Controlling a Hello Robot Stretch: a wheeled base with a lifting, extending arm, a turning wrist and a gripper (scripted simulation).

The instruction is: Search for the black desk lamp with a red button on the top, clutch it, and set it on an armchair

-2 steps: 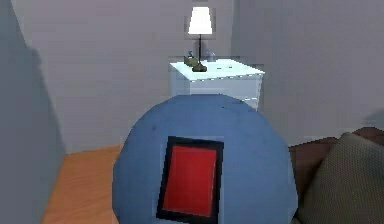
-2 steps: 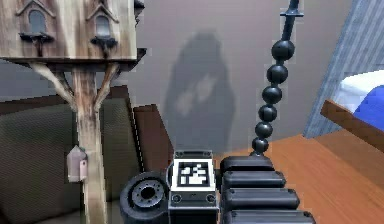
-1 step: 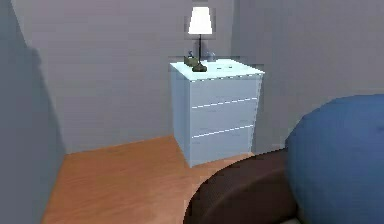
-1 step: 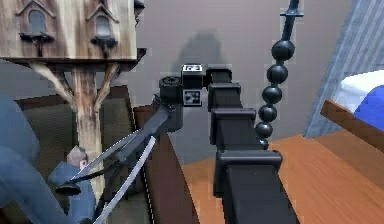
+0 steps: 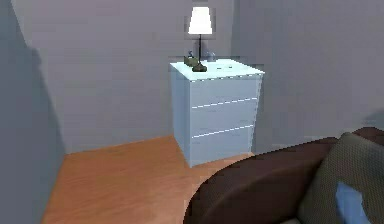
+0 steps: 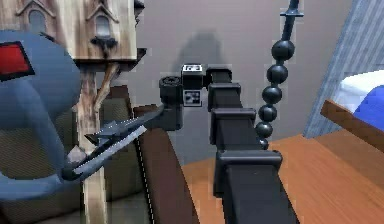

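Showing the claw [image 6: 80, 156] at a dark red-buttoned lamp [image 6: 32, 118], brown armchair [image 6: 162, 188] beside, whether it holds anything unclear.

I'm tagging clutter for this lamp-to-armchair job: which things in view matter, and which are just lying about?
Job: dark rounded thing with a red patch, likely the lamp; gripper; brown armchair.
Lying about: white drawer chest, white-shaded lamp, wooden birdhouse post, bed.
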